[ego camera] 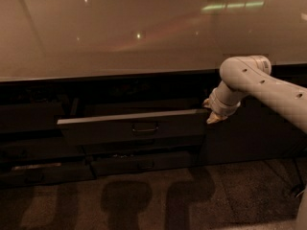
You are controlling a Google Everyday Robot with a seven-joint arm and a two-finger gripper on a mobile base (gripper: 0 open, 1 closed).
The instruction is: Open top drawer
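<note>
The top drawer (pixel 129 126) stands pulled partway out from under the counter, its pale top edge showing and a small loop handle (pixel 145 127) centred on its dark front. My gripper (pixel 211 111) sits at the drawer's right end, level with the top edge of the front, on the end of the white arm (pixel 259 83) that reaches in from the right.
A glossy beige countertop (pixel 144 32) overhangs the cabinet. A shallower drawer (pixel 144 163) lies below the open one, with dark cabinet fronts to its left and right. Speckled floor (pixel 144 200) with shadows spreads in front.
</note>
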